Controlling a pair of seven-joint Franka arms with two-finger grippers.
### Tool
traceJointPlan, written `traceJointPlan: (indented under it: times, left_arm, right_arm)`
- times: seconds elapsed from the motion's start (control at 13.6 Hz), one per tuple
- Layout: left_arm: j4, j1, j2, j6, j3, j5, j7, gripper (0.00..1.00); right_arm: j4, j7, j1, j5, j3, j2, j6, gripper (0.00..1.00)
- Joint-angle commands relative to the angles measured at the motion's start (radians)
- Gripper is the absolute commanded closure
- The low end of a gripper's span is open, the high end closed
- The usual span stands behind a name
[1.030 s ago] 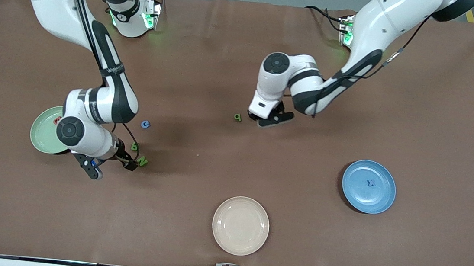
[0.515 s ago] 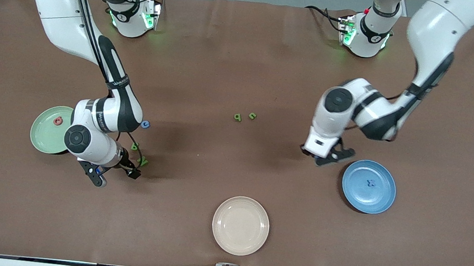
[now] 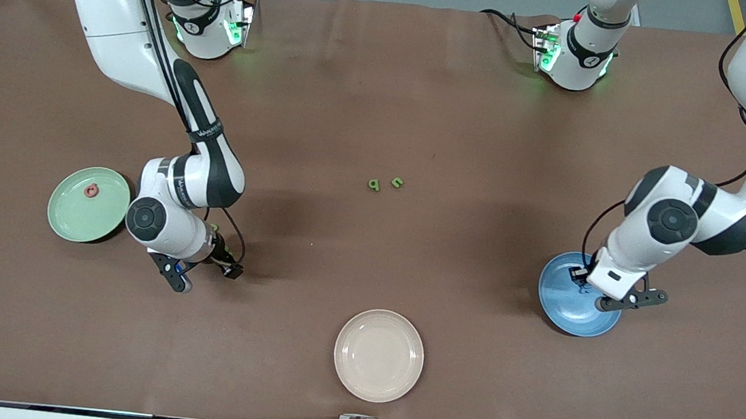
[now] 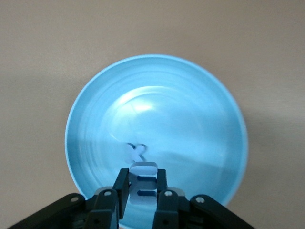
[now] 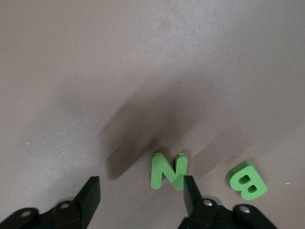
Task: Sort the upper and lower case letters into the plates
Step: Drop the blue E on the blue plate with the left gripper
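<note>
Plates: blue plate (image 3: 558, 309) sits at the left arm's end, mint green plate (image 3: 75, 208) at the right arm's end with a red letter (image 3: 91, 191) on it. Left gripper (image 4: 141, 191) hangs over the blue plate, clamped on a pale blue letter (image 4: 143, 183). Right gripper (image 5: 140, 193) is low over the table, fingers spread around a green N (image 5: 167, 171), green B (image 5: 246, 180) just beside it.

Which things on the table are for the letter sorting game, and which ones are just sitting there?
For the job:
- blue plate, under the left pincer, which holds a pale blue letter
- mint green plate with a red letter
- green N and green B, by the open right pincer
- two green letters mid-table

Just lying about:
- cream-beige plate
</note>
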Motion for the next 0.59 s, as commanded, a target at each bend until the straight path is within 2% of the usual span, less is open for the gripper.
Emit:
traceJointPlan:
  times: [0.0,0.07,0.15,0.22,0.37,0.52]
  left_arm:
    - [0.047,-0.005,0.065,0.006,0.026,0.032,0.022,0.31]
    - [0.046,-0.004,0.056,0.005,0.026,0.031,0.017,0.08]
    - [0.044,-0.004,0.045,-0.001,0.02,0.031,0.014,0.0]
    - [0.031,-0.004,0.012,-0.009,0.002,0.029,0.013,0.0]
    - [-0.008,-0.005,-0.033,-0.067,-0.09,0.022,-0.04,0.0]
    - [-0.051,-0.005,-0.031,-0.09,-0.182,0.022,-0.18,0.0]
  right_arm:
    - [0.003,-0.006,-0.001,0.02,-0.006,0.005,-0.005,0.27]
    - [0.0,-0.008,-0.001,0.018,-0.006,0.005,-0.008,0.27]
    - [-0.006,-0.01,-0.001,0.017,-0.008,0.005,-0.019,0.27]
    - [-0.01,-0.014,0.001,0.012,-0.008,0.002,-0.029,0.26]
    - [-0.019,-0.034,-0.002,0.012,-0.009,0.002,-0.052,0.26]
    - [-0.022,-0.034,-0.004,0.012,-0.008,0.0,-0.051,0.26]
